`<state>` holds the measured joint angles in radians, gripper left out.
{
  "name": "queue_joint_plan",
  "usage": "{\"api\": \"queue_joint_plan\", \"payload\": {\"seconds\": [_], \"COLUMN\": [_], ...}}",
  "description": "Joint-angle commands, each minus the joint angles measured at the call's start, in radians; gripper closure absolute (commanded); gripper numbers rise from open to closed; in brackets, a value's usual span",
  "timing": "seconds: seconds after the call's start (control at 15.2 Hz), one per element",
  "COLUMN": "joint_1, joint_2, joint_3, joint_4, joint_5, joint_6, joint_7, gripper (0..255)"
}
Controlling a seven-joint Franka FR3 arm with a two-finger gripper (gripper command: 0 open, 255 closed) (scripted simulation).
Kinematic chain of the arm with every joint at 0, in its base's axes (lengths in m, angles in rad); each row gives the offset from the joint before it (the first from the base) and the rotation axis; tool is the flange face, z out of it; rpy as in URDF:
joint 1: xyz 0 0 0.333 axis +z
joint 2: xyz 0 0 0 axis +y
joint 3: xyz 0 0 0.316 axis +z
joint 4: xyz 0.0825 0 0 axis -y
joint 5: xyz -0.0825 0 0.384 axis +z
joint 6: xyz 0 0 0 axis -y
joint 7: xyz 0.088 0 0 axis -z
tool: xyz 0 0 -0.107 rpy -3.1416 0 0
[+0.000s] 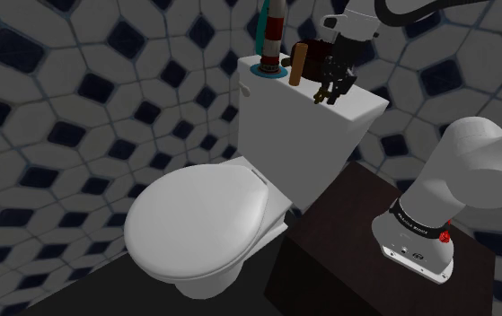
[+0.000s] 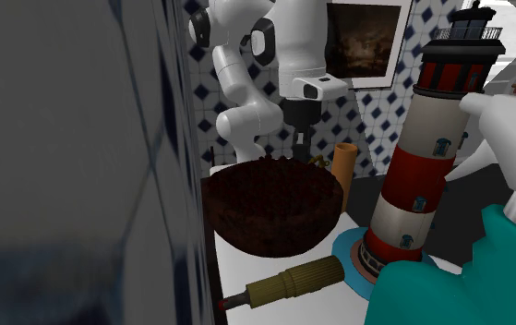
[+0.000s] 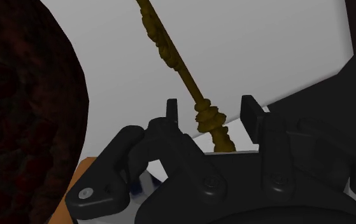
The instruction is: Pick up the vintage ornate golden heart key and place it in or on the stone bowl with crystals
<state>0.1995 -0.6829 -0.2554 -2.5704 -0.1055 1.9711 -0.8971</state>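
The ornate golden key [image 3: 170,60] lies on the white toilet tank lid [image 1: 267,90], its shaft running between my gripper's [image 3: 209,108] two fingers. The fingers stand apart on either side of the shaft and do not touch it, so the gripper is open. In the shoulder view the gripper [image 1: 330,92] hangs low over the lid's right part, with gold bits of the key [image 1: 320,96] at its tips. The dark, rough bowl [image 2: 270,208] stands on the lid just beyond the key and looms beside the gripper in the wrist view [image 3: 23,95].
A red-and-white lighthouse figure [image 2: 426,157], a teal spray bottle [image 2: 459,268], a brown cylinder [image 2: 345,162] and a ribbed handle [image 2: 293,282] crowd the lid around the bowl. The closed toilet seat [image 1: 199,220] lies below. My dark stand [image 1: 347,251] sits beside the tank.
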Motion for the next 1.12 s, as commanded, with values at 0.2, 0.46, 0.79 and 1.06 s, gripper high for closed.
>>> {"api": "queue_joint_plan", "payload": {"seconds": [0.2,0.46,0.79,1.06], "joint_1": [-0.001,-0.002,0.001,0.003], "joint_2": [0.006,0.002,-0.006,-0.007], "joint_3": [-0.002,0.001,0.010,0.016], "joint_4": [-0.002,0.008,0.070,0.122], "joint_5": [-0.003,-0.001,0.005,0.010], "joint_6": [0.005,-0.009,-0.078,-0.132], "joint_7": [0.000,-0.001,0.002,0.003], "gripper": [255,255,255,255]}}
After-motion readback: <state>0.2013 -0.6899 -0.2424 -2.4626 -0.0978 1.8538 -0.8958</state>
